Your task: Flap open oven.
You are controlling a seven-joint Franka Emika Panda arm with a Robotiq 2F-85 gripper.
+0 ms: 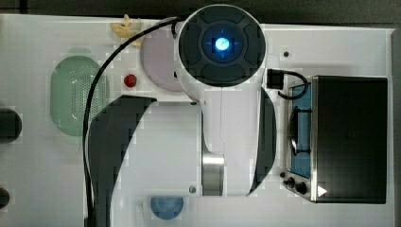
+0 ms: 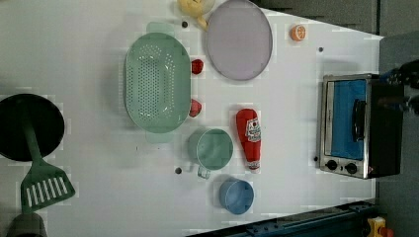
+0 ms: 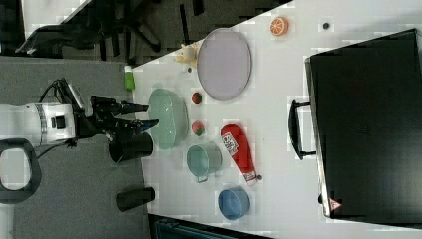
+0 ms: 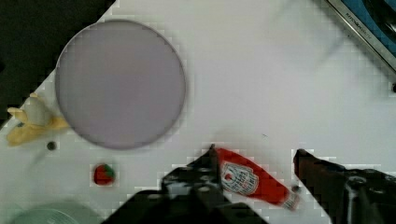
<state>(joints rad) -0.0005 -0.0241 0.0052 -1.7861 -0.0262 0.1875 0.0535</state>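
Observation:
The oven is a black box at the top view's right, with its silver-framed front facing the top view's left. Its bluish glass door lies flat against the frame, with the metal bar handle across it and two black knobs beside it. The handle stands free, with nothing touching it. My gripper hangs well away from the oven, at the right view's left, and is open and empty. In the wrist view my gripper frames a ketchup bottle on the table, and the oven's corner shows at the edge.
On the white table are a purple plate, a green colander, a green cup, a blue cup, the ketchup bottle, two strawberries, a banana, an orange slice and a green spatula in a black holder.

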